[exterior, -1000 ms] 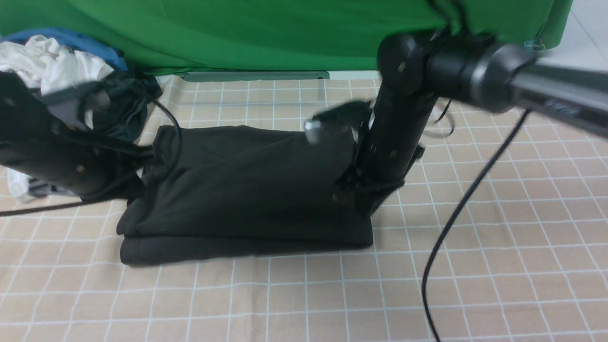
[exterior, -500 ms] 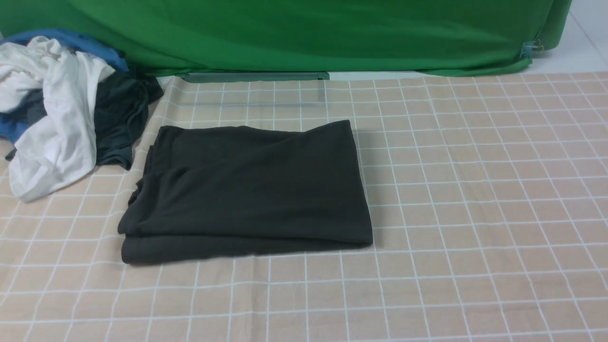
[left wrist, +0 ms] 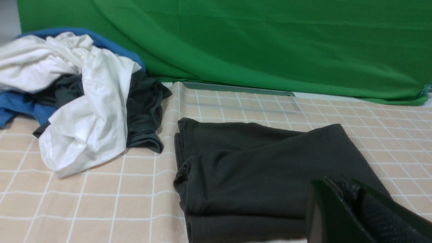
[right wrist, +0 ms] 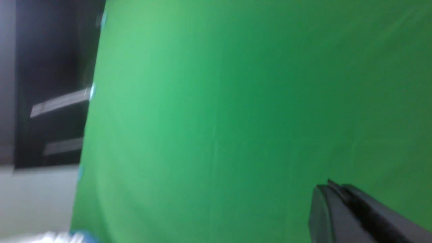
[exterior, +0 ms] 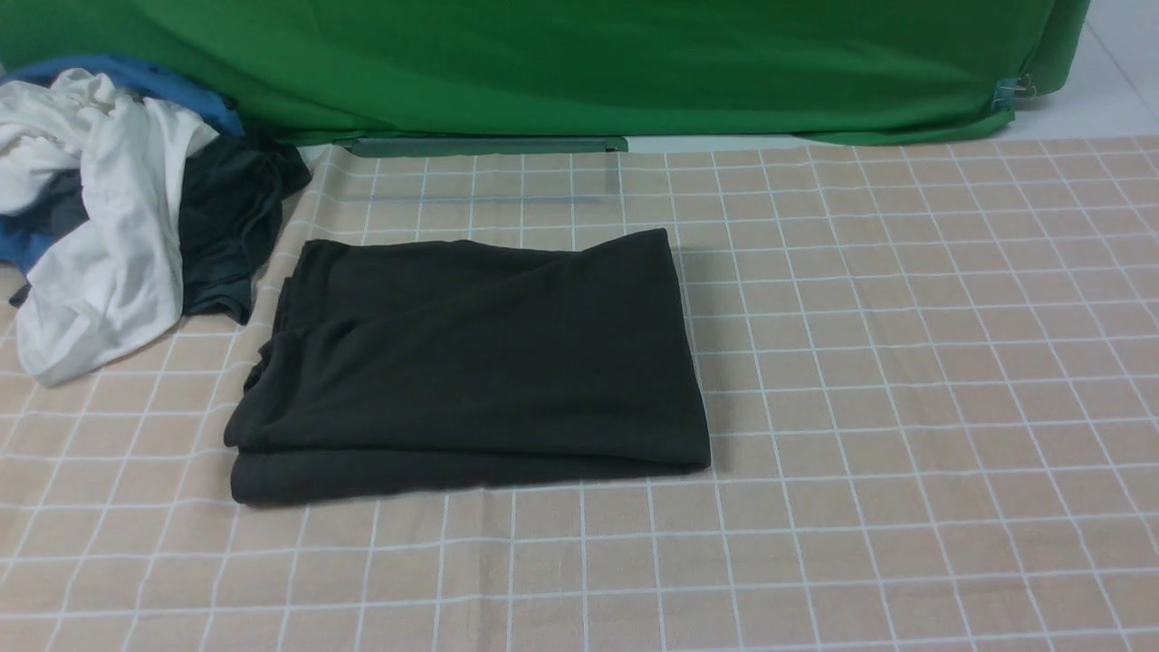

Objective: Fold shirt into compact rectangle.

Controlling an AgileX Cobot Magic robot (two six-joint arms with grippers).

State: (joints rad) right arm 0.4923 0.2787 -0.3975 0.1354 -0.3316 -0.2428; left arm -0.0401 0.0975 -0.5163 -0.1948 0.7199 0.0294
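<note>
- We see the shirt (exterior: pixel 471 362) lying on the checked cloth of the desk (exterior: pixel 905 407), a little toward 9 o'clock from the middle of the front view, and it is already a flat, layered rectangle.
- Its edge toward 3 o'clock is straight and clean, and its near edge at 6 o'clock shows stacked layers, the lowest one sticking out a little.
- The side toward 9 o'clock is less tidy: the layers there step out unevenly and make a small bump at the corner.
- No print and no neck label show; we judge that they are folded inside.
- No arm appears in the front view, and nothing touches the shirt.
- The left gripper (left wrist: pixel 351 189) shows only in its own wrist view, above the near corner of the shirt; its jaws are pressed together and hold nothing.
- The right gripper (right wrist: pixel 334 192) shows before the green backdrop (exterior: pixel 579 63), away from the desk; its jaws are also pressed together and empty.
- The pile of other clothes (exterior: pixel 118 217), white, blue and dark grey, lies at 10 o'clock, just beside the far corner of the shirt; we cannot tell if they touch.
- In our judgement the folding is done or nearly done. At most the uneven side at 9 o'clock could be straightened.
</note>
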